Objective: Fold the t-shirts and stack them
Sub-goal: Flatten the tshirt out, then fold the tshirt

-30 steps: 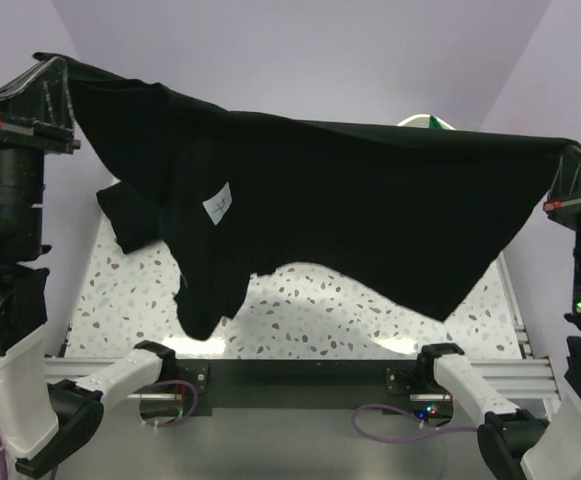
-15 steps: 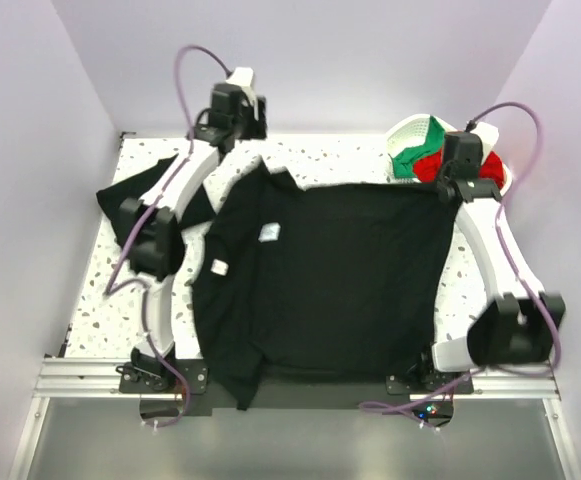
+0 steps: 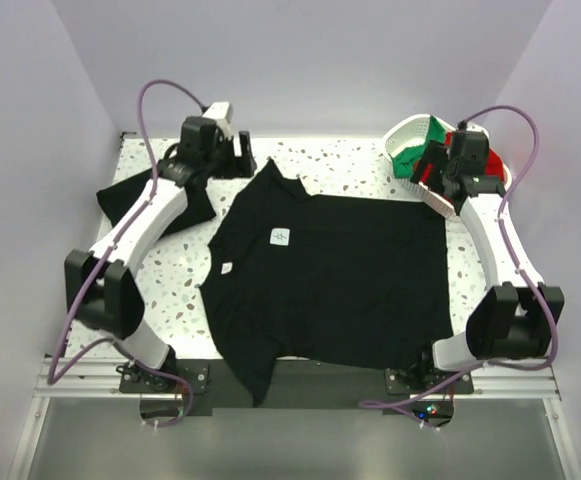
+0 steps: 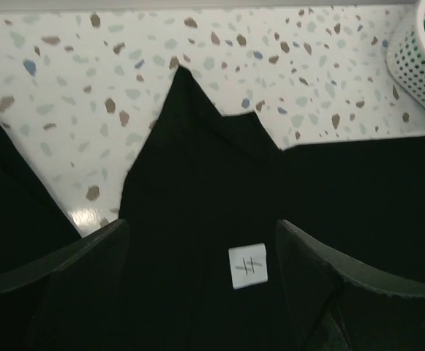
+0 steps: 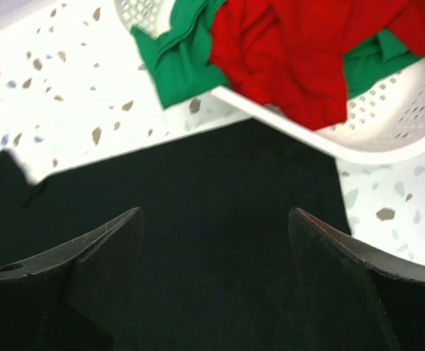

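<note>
Both open, holding nothing: left fingers (image 4: 66, 285) high behind the neck label (image 4: 248, 266), right fingers (image 5: 88, 270) above the far hem corner (image 5: 311, 172); black t-shirt (image 3: 340, 270) lies flat on the surface (image 3: 350, 165), so I'd pinch matching edges and fold without dragging

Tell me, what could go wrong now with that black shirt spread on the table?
1. The black t-shirt has its near corner hanging over the front edge of the table, so a tug might drag it off or skew the fold.
2. Its far right corner lies close by the basket, where the open right pincer hovers. A grab there could catch the basket or the green shirt spilling over its rim.
</note>
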Controlling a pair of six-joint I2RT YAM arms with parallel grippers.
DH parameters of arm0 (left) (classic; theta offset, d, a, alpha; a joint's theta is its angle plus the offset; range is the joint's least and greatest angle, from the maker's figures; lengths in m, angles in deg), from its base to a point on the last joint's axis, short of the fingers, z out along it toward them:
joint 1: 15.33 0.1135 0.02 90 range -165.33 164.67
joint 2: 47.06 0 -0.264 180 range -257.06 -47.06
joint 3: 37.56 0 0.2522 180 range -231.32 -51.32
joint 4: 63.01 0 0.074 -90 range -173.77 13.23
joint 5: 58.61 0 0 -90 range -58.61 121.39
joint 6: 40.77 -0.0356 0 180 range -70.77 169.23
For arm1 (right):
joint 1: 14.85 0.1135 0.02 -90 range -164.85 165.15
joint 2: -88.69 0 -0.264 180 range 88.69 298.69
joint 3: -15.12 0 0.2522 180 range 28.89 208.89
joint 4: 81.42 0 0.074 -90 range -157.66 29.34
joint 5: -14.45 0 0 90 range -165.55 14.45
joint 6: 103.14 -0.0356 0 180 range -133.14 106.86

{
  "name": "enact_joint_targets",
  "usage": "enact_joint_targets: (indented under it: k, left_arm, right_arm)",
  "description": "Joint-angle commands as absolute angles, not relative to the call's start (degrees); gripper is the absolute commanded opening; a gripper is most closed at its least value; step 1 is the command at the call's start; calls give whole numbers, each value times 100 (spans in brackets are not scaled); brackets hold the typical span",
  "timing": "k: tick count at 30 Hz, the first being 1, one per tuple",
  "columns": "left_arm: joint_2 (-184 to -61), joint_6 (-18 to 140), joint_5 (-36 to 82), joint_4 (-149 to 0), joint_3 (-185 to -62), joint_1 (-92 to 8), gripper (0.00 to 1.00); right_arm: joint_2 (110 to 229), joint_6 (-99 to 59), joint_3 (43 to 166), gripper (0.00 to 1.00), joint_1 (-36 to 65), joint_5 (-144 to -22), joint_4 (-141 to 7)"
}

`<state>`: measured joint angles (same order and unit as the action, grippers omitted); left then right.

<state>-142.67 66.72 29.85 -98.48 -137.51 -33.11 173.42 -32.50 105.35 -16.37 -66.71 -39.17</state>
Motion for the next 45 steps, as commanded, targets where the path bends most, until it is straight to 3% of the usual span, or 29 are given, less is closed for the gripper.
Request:
enact_joint_targets:
  k: [1,9,19,31,45]
  left_arm:
    - [-13901,7286,2533,-9777,-12544,-3361,86]
    - [-13390,7919,2357,-9443,-10820,-3739,86]
    - [-14214,7929,2330,-9619,-10687,-3757,87]
    - [-15322,7647,2365,-9531,-11249,-3704,87]
    - [-16887,7191,2655,-10137,-13594,-3669,87]
  right_arm:
    - [16841,-3475,10002,83,-1547,-7510,-3436]
    - [15997,-4170,8216,84,-1152,-8029,-3426]
    - [15838,-4900,6774,85,-1055,-8355,-3954]
    - [16708,-5278,6633,85,-1063,-8092,-4270]
    - [18272,-5295,7457,85,-1107,-7924,-4402]
